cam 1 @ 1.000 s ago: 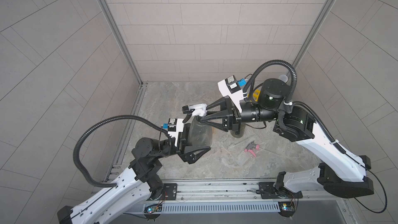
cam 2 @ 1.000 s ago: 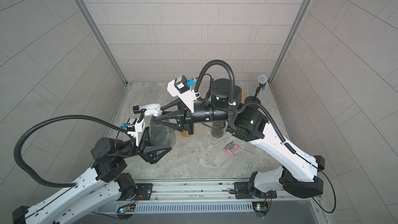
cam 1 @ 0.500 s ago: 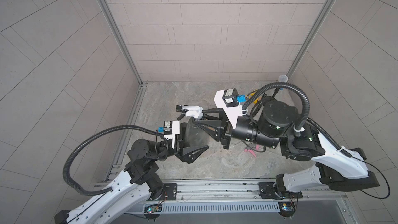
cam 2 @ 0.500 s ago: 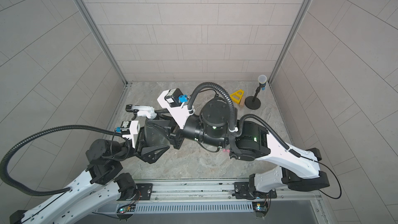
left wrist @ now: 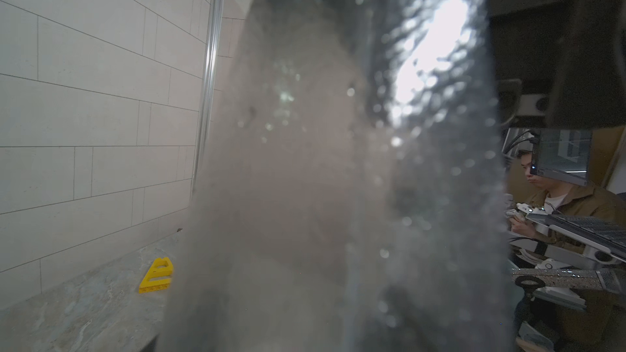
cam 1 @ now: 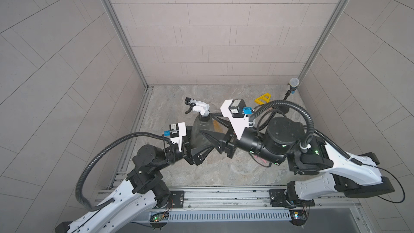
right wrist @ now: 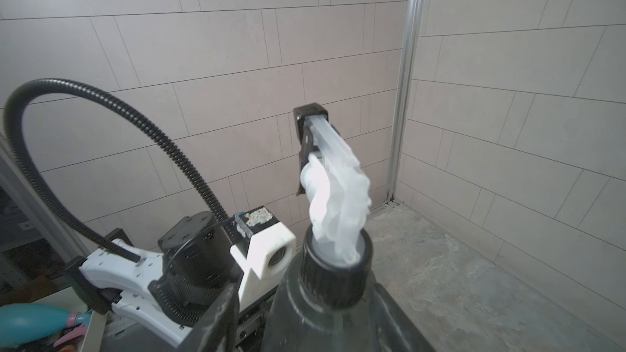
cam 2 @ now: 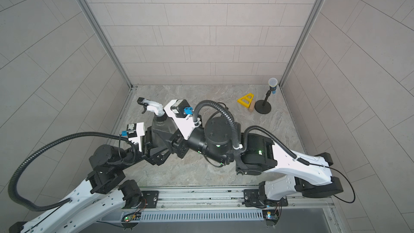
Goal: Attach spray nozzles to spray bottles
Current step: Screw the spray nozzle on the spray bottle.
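Spray bottle (cam 1: 201, 131) upright in my left tool (cam 1: 196, 147), spray nozzle (cam 1: 198, 106) on its neck.

My left tool is clamped on the lower body of this smoky grey bottle, which stands upright over the left half of the tabletop (cam 1: 179, 95). I cannot tell whether its base touches the surface. The white-and-black nozzle sits on top with its black collar around the neck and its black tip pointing to my left. My right tool (cam 1: 209, 126) reaches in from the right with its 2 fingers apart, 1 on each side of the bottle's shoulder below the collar. In the right wrist view a gap shows between 1 finger and the bottle. A yellow triangular piece (cam 1: 262, 99) and a microphone stand (cam 2: 266, 99) sit well apart from it, near the back right corner.
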Controlling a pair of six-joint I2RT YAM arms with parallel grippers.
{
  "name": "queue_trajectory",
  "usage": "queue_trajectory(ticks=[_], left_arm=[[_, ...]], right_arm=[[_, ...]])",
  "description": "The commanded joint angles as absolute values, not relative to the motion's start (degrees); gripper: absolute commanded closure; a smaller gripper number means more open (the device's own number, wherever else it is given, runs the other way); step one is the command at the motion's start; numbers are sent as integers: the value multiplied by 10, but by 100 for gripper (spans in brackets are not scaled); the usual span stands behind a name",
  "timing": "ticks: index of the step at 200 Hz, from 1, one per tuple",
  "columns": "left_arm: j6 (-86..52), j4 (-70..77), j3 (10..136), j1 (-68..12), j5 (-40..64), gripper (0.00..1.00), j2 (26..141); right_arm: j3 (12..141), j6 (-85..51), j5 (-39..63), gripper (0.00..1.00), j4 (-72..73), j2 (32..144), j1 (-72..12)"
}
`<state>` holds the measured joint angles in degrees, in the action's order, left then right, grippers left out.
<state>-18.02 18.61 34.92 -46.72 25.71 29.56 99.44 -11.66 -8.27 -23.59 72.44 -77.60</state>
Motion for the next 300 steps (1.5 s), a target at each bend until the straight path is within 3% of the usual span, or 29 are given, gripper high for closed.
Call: queue_trajectory(ticks=[1, 21, 40, 86, 119, 176, 252, 263, 300], left_arm=[[-197, 213, 353, -464, 262, 100, 292], [-210, 228, 352, -464, 290, 100, 299], [-224, 248, 348, -463, 318, 100, 307], [-233, 259, 351, -463, 352, 100, 323], [-233, 260, 352, -463, 360, 100, 328], [-212, 232, 355, -463, 309, 100, 322], [-175, 194, 363, -464, 236, 100, 317], [-174, 190, 362, -464, 228, 100, 312], [-182, 187, 356, -465, 232, 100, 297]], right_arm=[[993, -133, 145, 35, -255, 683, -687], [1009, -166, 304, 34, -254, 697, -595], [1047, -149, 365, 33, -276, 726, -578], [1100, -128, 369, 36, -313, 774, -579], [1096, -139, 355, 52, -300, 781, -584], [1088, -157, 257, 73, -300, 786, -631], [1046, -214, -47, 81, -278, 810, -795], [1046, -221, -53, 78, -273, 813, -798], [1025, -161, -20, 43, -279, 741, -761]])
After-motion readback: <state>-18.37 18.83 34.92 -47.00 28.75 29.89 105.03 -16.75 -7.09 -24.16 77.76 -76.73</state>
